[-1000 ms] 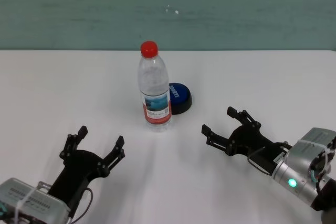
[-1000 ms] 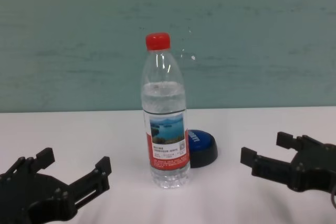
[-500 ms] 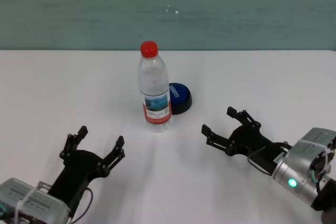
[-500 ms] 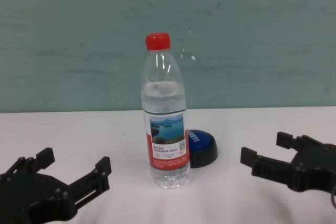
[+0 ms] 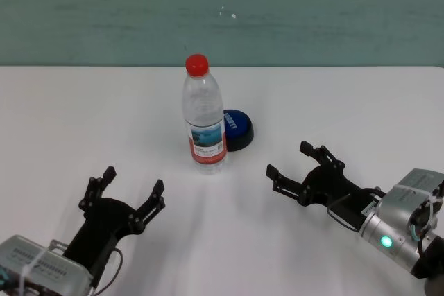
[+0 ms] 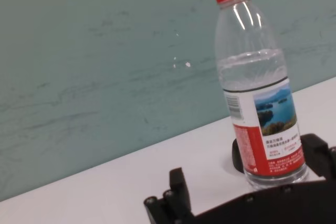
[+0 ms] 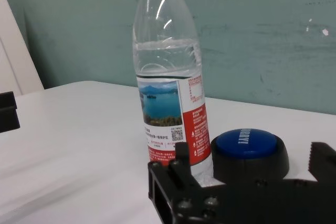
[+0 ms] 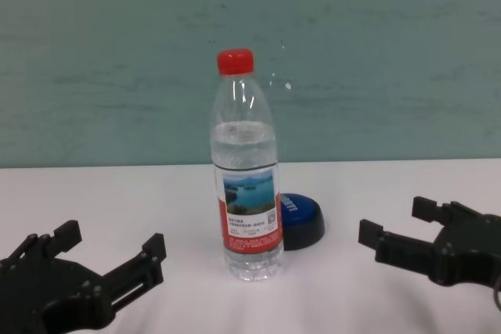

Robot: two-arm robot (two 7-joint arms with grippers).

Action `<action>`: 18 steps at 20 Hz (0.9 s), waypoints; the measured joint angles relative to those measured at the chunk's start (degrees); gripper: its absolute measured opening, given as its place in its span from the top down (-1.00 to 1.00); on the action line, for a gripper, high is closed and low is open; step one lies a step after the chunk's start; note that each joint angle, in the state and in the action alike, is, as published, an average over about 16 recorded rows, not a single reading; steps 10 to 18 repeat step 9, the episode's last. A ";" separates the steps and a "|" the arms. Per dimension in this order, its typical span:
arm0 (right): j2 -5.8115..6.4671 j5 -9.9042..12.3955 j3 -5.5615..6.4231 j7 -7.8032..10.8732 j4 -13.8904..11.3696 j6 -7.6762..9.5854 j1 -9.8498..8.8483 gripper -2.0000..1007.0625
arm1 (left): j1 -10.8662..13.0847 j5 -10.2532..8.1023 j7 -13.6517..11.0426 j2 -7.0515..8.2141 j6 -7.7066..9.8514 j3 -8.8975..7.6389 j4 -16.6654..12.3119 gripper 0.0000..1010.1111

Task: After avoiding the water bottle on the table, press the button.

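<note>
The water bottle [image 5: 204, 114] stands upright near the middle of the white table [image 5: 333, 95], clear with a red cap and a lake label; it also shows as the bottle [image 8: 246, 177], [image 6: 258, 93], [image 7: 168, 82]. Just behind it to the right sits the blue button [image 5: 236, 128], partly hidden by the bottle in the chest view [image 8: 301, 219] and clear in the right wrist view [image 7: 248, 151]. My right gripper [image 5: 296, 160] is open, low over the table, right of and nearer than the button. My left gripper [image 5: 132, 185] is open at the near left.
A teal wall [image 5: 312, 12] runs behind the table's far edge. White tabletop spreads on all sides of the bottle and button, with nothing else standing on it.
</note>
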 joint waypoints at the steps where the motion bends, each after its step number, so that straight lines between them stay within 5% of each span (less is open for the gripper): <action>1: 0.00 0.00 0.00 0.00 0.00 0.00 0.00 -0.99 | 0.00 0.00 0.00 0.00 0.00 0.00 0.00 -0.98; 18: 0.00 0.00 0.00 0.00 0.00 0.00 0.00 -0.99 | 0.00 0.00 0.00 0.00 0.00 0.00 0.00 -0.98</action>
